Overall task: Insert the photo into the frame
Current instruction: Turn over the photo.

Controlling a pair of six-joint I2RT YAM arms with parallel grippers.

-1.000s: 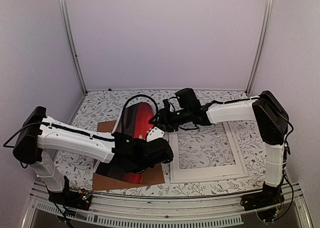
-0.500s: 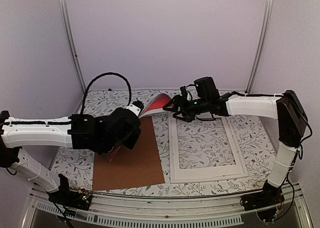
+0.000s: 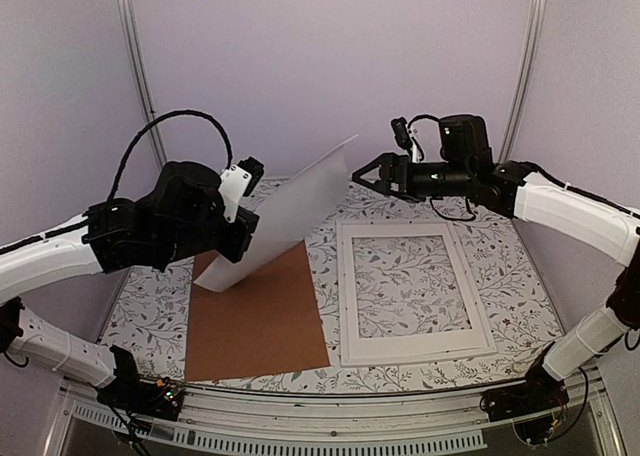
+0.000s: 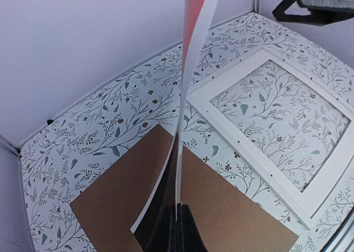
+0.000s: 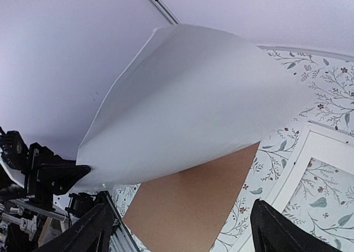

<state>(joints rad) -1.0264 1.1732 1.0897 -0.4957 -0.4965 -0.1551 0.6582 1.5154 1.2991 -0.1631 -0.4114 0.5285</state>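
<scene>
- Photo (image 3: 290,211) is airborne at 10 o'clock from the frame (image 3: 344,296), white back up and bowing.
- Left gripper (image 4: 177,225) is clenched on one edge. Right gripper (image 3: 366,173) is released near the 1 o'clock corner.
- Judged light, floppy and easily creased, so pinch at the edges.

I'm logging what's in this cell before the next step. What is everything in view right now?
photo: one, white back toward the top camera, red showing at its edge, held tilted in the air above the board
backing board: one, brown, flat on the table's left part
frame: one, white, flat on the table, right of the board
table: one, white with a leaf print, under everything
left tool: one, black, shut on the photo's left edge
right tool: one, black, open, in the air near the photo's top corner
</scene>
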